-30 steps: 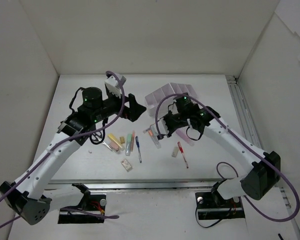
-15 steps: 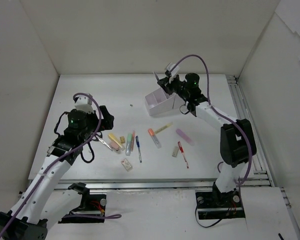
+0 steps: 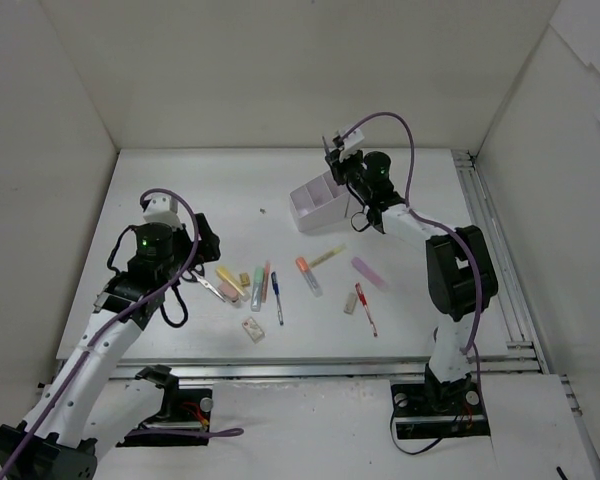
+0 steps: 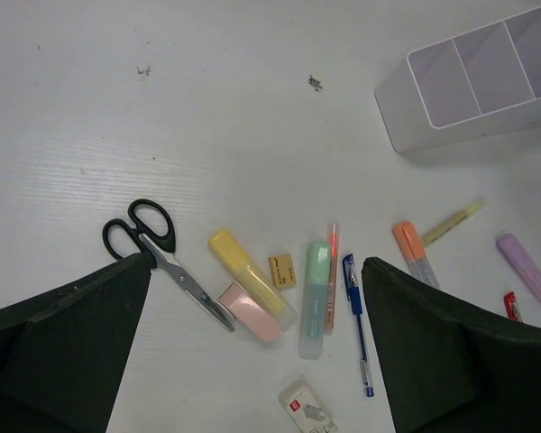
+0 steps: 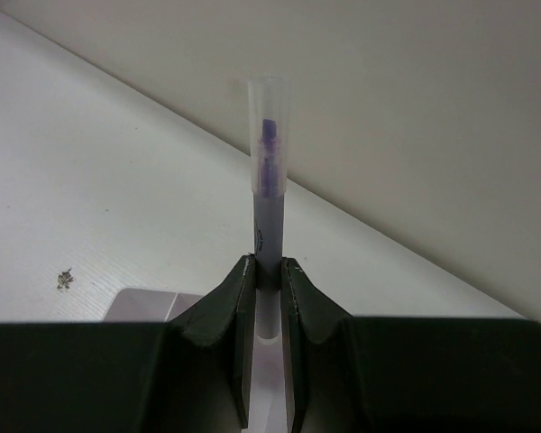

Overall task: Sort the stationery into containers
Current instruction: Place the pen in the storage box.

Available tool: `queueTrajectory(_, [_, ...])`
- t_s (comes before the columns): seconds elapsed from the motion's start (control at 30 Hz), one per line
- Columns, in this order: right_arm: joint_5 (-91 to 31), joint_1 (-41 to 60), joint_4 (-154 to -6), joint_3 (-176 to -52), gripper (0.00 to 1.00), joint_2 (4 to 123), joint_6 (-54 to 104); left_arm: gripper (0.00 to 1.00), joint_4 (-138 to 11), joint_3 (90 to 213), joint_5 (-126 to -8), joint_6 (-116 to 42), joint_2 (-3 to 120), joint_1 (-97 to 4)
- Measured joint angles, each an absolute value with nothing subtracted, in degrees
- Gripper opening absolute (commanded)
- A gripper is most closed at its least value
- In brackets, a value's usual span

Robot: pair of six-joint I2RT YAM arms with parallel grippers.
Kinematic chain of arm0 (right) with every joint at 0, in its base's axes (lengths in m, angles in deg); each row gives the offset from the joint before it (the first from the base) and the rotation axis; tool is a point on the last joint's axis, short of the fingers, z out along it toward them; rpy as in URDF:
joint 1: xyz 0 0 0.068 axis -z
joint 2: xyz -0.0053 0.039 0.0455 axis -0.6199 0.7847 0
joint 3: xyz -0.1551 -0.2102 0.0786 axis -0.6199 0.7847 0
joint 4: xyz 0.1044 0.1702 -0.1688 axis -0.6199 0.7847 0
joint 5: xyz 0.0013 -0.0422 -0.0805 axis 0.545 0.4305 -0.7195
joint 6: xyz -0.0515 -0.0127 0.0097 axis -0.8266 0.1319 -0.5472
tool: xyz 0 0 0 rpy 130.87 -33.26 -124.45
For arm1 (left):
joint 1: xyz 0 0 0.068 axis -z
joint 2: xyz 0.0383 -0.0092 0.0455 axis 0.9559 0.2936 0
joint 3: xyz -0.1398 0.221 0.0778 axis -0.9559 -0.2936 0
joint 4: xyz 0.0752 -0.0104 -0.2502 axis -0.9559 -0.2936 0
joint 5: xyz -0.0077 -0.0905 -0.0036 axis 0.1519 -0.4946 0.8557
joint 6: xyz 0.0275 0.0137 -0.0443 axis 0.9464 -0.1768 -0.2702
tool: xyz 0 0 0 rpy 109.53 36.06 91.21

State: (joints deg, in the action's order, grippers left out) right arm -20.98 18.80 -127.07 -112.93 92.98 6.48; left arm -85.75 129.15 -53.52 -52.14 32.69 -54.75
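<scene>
Scissors with black handles (image 4: pixel 149 248) lie farthest left on the white tabletop (image 4: pixel 207 108), just beside one finger of the left pincer (image 4: pixel 256 262), whose jaws are spread wide above the loose items. Its wrist camera separates what the overhead blurs: a yellow highlighter (image 4: pixel 242 271) touching a pink block (image 4: pixel 250 314), a small tan eraser (image 4: pixel 283 270), a pale green highlighter (image 4: pixel 316 298) alongside a thin red pen (image 4: pixel 331 266), a blue ballpoint (image 4: pixel 357 316), an orange highlighter (image 4: pixel 413 253), a thin yellow marker (image 4: pixel 451 223) and a lilac highlighter (image 4: pixel 526 269). Farther right, toward the back, stands the white desk organizer with pale-lilac compartments (image 3: pixel 315 207). Only the overhead shows the right pincer (image 3: pixel 337 160) hanging over its far end. Only the right wrist camera shows the grip: jaws pressed on a translucent pen with purple ink and a clear cap (image 5: pixel 269 171), the capped end projecting beyond the fingertips, a lilac compartment partly visible behind them
</scene>
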Motion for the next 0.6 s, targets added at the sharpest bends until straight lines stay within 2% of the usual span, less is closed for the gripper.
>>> queueTrajectory(0.13, [-21.6,19.3,-127.7,-111.9,0.04,93.2,6.8,0.99,-86.3,129.0,-53.6,-52.3,32.8,-54.8])
queueTrajectory(0.27, [-21.7,20.0,-128.7,-109.6,0.11,93.2,7.9,1.0,-86.5,128.8,-53.7,-52.6,32.9,-54.8])
queueTrajectory(0.43, [-21.7,20.5,-128.9,-105.6,0.12,93.2,8.1,0.99,-86.7,127.4,-53.8,-52.8,32.6,-54.8])
queueTrajectory(0.5, [-21.5,20.5,-128.9,-104.6,0.24,93.2,8.4,1.0,-87.0,127.4,-53.8,-52.8,32.6,-54.8])
queueTrajectory(0.6, [-21.2,20.5,-128.9,-103.8,0.34,93.1,8.9,0.99,-87.1,127.3,-54.0,-52.8,32.5,-54.8])
